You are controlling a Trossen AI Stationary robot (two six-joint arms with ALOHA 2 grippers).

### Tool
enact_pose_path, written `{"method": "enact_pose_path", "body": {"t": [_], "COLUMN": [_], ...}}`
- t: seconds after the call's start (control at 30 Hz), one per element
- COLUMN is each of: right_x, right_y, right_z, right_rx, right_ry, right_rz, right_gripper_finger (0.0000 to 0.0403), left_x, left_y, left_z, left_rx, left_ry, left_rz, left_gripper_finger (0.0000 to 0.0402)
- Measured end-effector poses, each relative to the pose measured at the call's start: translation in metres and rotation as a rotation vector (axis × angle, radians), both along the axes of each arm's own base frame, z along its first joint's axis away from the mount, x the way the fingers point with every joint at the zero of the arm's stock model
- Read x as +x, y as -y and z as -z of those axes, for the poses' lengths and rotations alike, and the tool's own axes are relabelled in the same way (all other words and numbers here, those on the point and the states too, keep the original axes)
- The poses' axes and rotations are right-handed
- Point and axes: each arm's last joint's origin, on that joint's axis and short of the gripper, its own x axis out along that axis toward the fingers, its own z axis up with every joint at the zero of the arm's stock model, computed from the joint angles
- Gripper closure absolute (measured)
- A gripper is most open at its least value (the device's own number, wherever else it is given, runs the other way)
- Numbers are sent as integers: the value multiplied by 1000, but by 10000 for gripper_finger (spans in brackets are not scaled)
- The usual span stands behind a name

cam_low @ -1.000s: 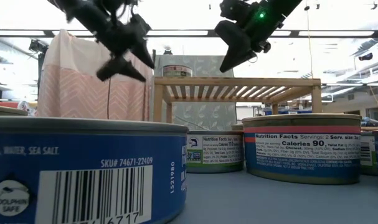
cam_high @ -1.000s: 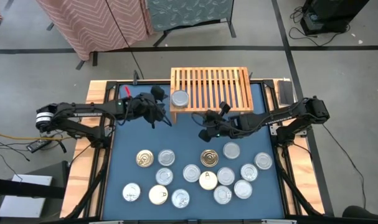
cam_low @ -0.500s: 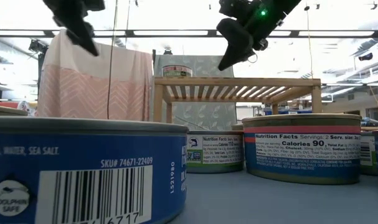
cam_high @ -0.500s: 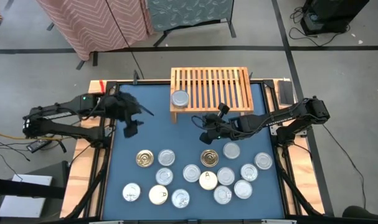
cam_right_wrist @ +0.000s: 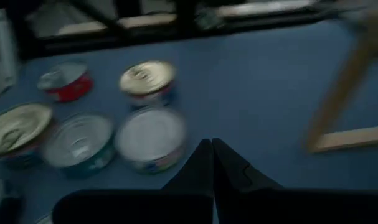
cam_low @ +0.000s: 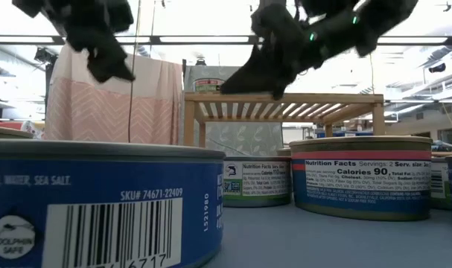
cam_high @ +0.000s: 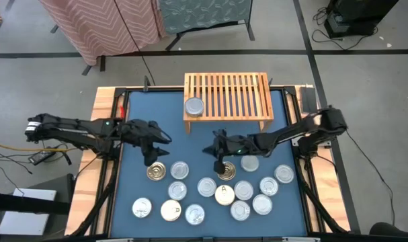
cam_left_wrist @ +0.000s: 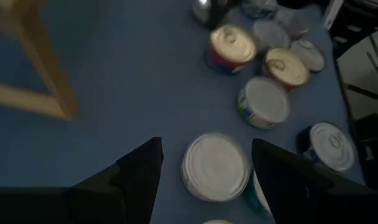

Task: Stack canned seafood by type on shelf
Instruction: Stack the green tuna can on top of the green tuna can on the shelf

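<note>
Blue matting covers the table [cam_high: 133, 191], which is framed in pale wood, with grey floor and fabric screens beyond it. At the far edge stands the light-wood slatted shelf [cam_high: 227, 94], carrying one silver-topped can [cam_high: 194, 106] at its left end.

Left gripper [cam_high: 152, 156] hovers over the mat with its fingers [cam_left_wrist: 139, 171] spread apart and nothing between them. Directly ahead of it, in the left wrist view, lies a silver-topped tin [cam_left_wrist: 215, 165]; in the high view a gold-topped can [cam_high: 156, 171] sits just beside the gripper on the near side, and the shelf is well apart on the far side.

Right gripper [cam_high: 219, 165] has its fingers [cam_right_wrist: 212, 163] pressed together, holding nothing. It is poised over a gold-topped tin [cam_high: 226, 171]; it is not touching it. The loose cans [cam_high: 207, 187], about fourteen in all and mostly silver-topped, lie in a cluster on the near side of both grippers, none stacked.
</note>
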Motion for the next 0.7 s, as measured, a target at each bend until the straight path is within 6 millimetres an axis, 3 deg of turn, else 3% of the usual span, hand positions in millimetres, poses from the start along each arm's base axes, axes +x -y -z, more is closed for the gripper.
{"method": "enact_pose_path", "body": {"t": [0.13, 0.43, 0.57, 0.7], "right_x": [30, 87, 100, 98], "right_y": [-14, -28, -30, -24], "right_z": [24, 46, 60, 65], "right_rx": [73, 105, 118, 77], "right_ry": [18, 33, -49, -150], "right_rz": [-63, -155, -132, 3], "right_gripper_finger": [403, 403, 403, 403], "left_x": [-1, -1, -1, -2], "left_y": [1, 0, 1, 1], "left_z": [10, 11, 11, 12], "left_rx": [-31, -6, 6, 0], "left_ry": [-16, -13, -20, -23], "left_rz": [1, 15, 33, 44], "left_gripper_finger": [151, 151, 151, 151]}}
